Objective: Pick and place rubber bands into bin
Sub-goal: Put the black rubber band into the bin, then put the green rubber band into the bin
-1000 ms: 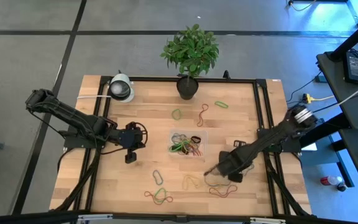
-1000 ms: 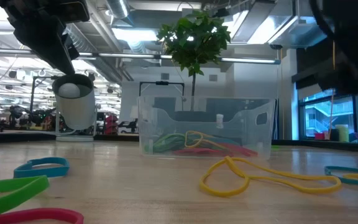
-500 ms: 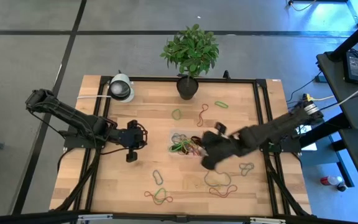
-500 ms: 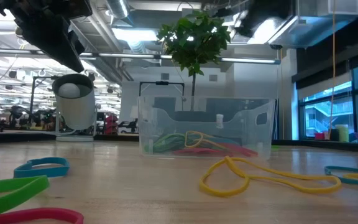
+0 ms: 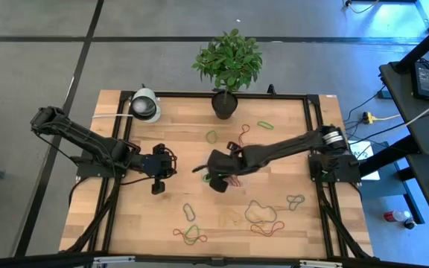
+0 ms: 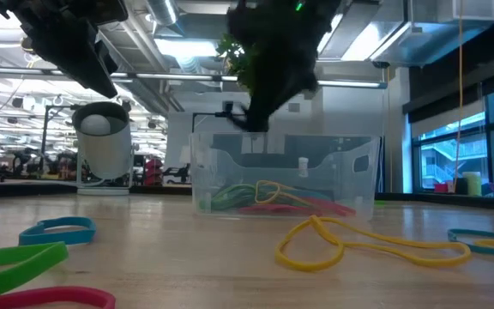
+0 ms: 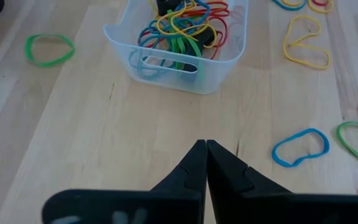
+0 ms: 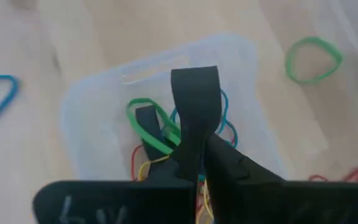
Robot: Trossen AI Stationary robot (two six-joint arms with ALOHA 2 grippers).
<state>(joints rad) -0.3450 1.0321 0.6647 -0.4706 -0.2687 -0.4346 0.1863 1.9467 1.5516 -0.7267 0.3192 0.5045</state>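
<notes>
The bin is a small clear tray at the table's middle, holding several rubber bands in green, red, yellow and blue. My right gripper hangs just above the bin, shut on a black rubber band. More bands lie flat on the table: a yellow one, a red one, a green one and a blue one. My left gripper is shut and hovers over bare wood to the left of the bin. My right gripper pinches a black rubber band between its two fingers. The band sticks out past the fingertips as a flat strip and is lifted clear above the bin's contents. The fingers come slanting down from the table's right.
A potted plant and a white round device stand at the far edge. Loose bands are scattered along the near edge and on the far right. Bare wood lies between the left gripper and the bin.
My right gripper has risen from the near right part of the table and swung left and toward the far edge to stand over the bin, carrying the black band with it. The left arm has kept still.
</notes>
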